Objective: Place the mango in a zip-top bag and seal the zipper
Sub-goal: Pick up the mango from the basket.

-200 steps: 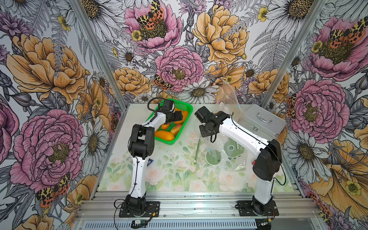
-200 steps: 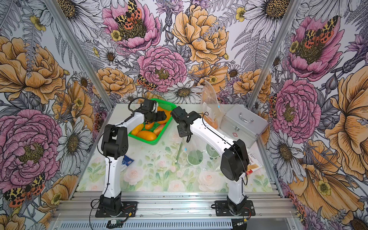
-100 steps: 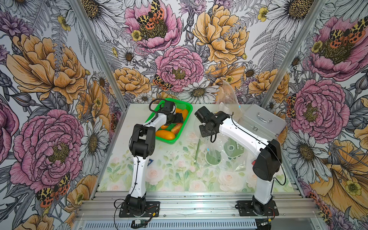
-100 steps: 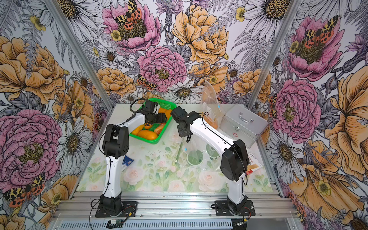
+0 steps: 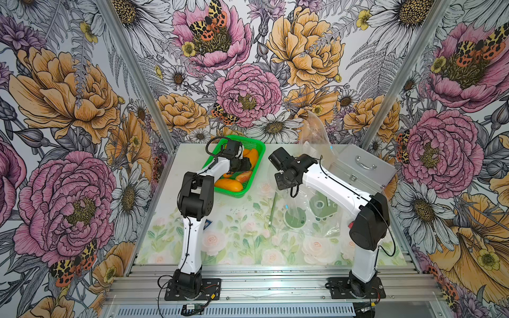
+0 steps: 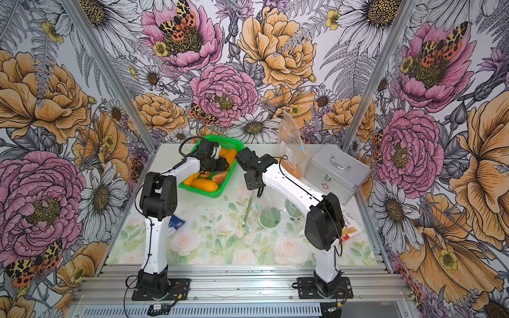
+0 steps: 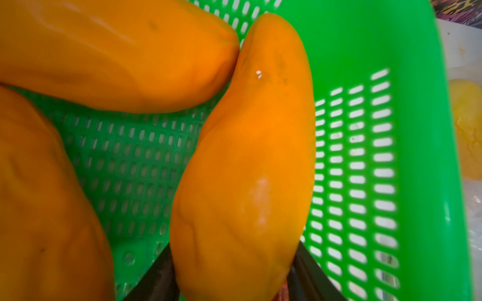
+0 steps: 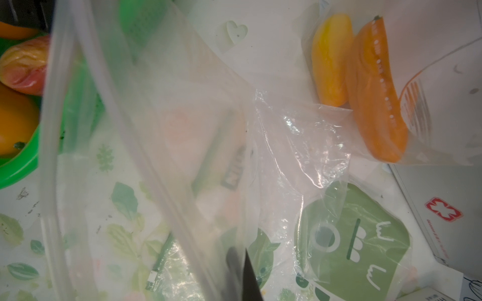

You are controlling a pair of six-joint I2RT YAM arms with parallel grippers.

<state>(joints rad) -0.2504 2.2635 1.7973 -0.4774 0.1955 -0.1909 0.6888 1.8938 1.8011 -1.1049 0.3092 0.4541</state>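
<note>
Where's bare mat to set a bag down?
Bare: near strip of the mat, in front of the green stick and loose bags; small patch between basket and stick. Crowded: right side, with bags, metal case and booklet.

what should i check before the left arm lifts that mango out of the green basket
1. Mango between the left pincer fingers: ok, one finger on each side.
2. Grip tight on it: cannot tell.
3. Mango free of its neighbours: not ok, a second mango touches its tip away from the pincer.
4. Right pincer shut on the zip-top bag: ok.
5. Bag mouth open: ok, its zipper strips stand apart.
</note>
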